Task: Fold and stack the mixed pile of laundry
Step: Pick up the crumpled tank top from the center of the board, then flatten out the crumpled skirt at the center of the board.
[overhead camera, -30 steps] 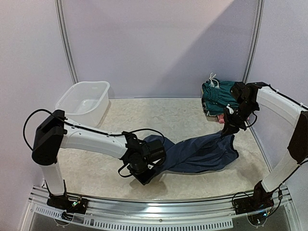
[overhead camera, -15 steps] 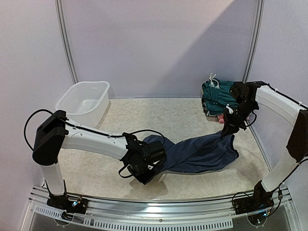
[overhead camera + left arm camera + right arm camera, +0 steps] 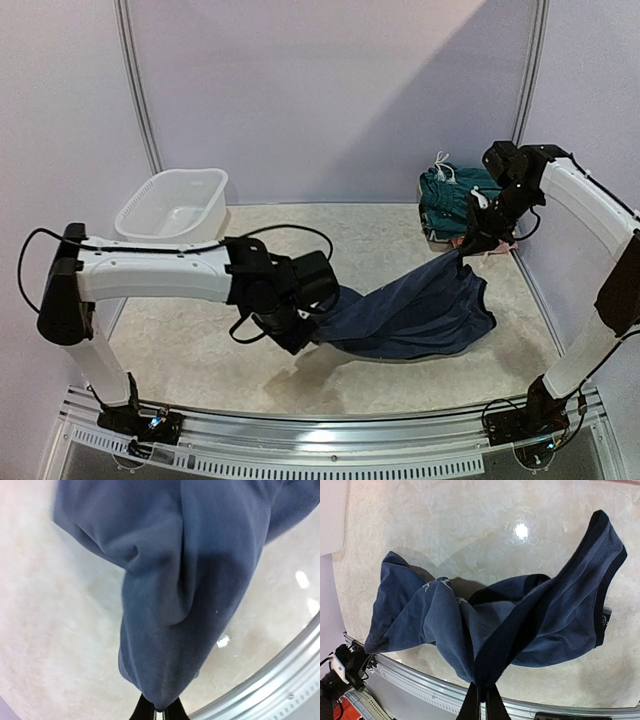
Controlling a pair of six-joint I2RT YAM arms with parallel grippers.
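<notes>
Now both tools are clenched on the navy T-shirt [image 3: 420,310], which hangs stretched between them over the marbled worktop [image 3: 370,240]. The left tool [image 3: 305,332] pinches a bunched end of the shirt low at the middle of the worktop. In the left wrist view its fingertips [image 3: 150,711] are pressed together on that end, and the cloth falls away from them in thick folds. The right tool [image 3: 463,252] holds the opposite end higher up, toward the far right. In the right wrist view its fingers are shut on a gathered fold, with the shirt's darker neckband curving off to the right and a scrap of white print [image 3: 440,583] showing in a crease. Between the two grips the shirt slopes upward to the right, and its slack lower edge sags down to the worktop.

Dark teal shorts [image 3: 455,198] lie in the far right corner, just behind the right arm's wrist, with their white drawstring [image 3: 442,164] on top. A white plastic tub [image 3: 175,208] stands in the far left corner, well apart from the clothes.
</notes>
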